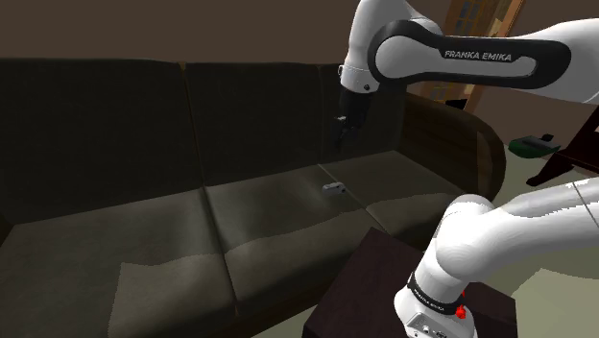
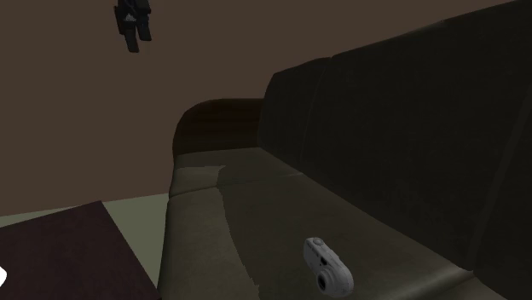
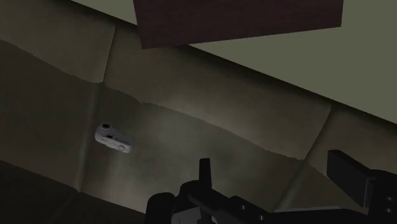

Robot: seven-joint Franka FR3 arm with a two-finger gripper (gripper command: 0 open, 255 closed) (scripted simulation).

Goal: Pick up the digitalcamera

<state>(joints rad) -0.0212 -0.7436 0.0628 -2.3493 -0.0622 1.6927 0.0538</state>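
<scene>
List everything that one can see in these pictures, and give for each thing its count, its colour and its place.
digital camera: one, light grey, lying on the sofa's seat near a seam between cushions
sofa: one, dark back with olive-grey seat cushions, before a brown wall
stand: one box, dark maroon, in front of the sofa
green object: one, dark green, beyond the sofa's armrest at the shoulder view's right; what it is I cannot tell
wooden piece: one, brown, behind the arm at the shoulder view's top
arm: one, white with dark joints, reaching from the stand over the sofa
tool: one, black, open, holding nothing, above the seat and apart from the camera
</scene>
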